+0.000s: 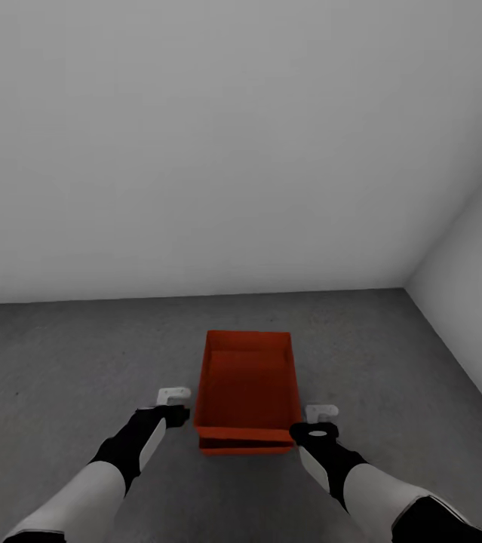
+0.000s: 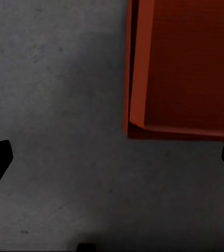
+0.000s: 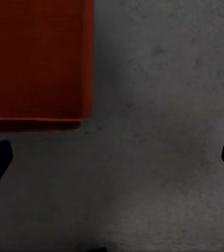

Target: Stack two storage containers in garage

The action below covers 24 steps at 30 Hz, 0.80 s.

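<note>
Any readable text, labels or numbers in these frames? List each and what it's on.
None. The stacked orange boxes, the grey floor and the white walls are all plain; no label, brand, number or sign on them, nor on the left hand or right hand.

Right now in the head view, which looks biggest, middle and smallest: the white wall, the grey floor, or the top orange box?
1. The white wall looks biggest.
2. The grey floor comes next.
3. The top orange box looks smallest.
The wall is farther away, so this is only how they look.
</note>
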Available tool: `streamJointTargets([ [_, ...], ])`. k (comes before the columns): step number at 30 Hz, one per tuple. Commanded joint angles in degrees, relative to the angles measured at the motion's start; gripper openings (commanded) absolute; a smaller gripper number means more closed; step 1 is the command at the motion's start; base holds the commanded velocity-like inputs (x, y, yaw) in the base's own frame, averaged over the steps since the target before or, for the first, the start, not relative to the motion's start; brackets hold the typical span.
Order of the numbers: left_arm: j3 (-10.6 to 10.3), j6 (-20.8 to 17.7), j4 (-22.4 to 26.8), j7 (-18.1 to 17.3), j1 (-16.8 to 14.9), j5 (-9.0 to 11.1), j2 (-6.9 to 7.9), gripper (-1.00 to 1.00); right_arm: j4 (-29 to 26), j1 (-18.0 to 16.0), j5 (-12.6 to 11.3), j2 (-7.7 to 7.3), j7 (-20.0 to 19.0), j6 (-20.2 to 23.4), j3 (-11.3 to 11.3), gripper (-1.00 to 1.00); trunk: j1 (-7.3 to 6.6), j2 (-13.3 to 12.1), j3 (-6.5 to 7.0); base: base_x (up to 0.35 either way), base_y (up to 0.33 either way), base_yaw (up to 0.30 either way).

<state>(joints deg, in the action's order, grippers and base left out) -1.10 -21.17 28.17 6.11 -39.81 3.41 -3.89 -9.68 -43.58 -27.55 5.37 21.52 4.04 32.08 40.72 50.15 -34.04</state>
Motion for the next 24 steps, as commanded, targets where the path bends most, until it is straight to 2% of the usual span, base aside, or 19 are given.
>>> streamJointTargets([
  [1,-0.12,-0.26,-0.10,0.32,-0.01,0.48,0.01,1.00,0.94,0.37,-0.15,-0.01,0.37,0.38,0.53,1.00,0.00,0.04,-0.05,-0.013,0.007,0.000],
  [5,-0.13,-0.06,-2.37,0.35,-0.01,0.65,0.04,1.00,3.93,1.55,-0.44,0.12,0.37,0.16,0.53,1.00,0.00,0.04,-0.05,-0.005,0.003,0.000],
  [10,0.01,0.27,-8.48,0.46,-0.01,0.63,0.13,1.00,5.05,5.87,-0.16,0.17,0.32,-2.89,0.53,1.00,0.00,0.04,-0.05,-0.001,0.000,0.000],
  [15,0.06,0.36,-13.30,0.47,-0.01,0.75,0.12,1.00,5.25,8.55,-0.23,0.17,0.28,-3.74,0.53,1.00,0.00,0.04,-0.05,-0.012,0.003,0.000],
  [24,0.26,0.47,-20.10,0.48,-0.01,0.87,0.12,1.00,5.45,9.26,-0.15,0.38,0.37,-3.50,0.55,1.00,0.00,0.04,-0.05,-0.235,0.091,0.000],
])
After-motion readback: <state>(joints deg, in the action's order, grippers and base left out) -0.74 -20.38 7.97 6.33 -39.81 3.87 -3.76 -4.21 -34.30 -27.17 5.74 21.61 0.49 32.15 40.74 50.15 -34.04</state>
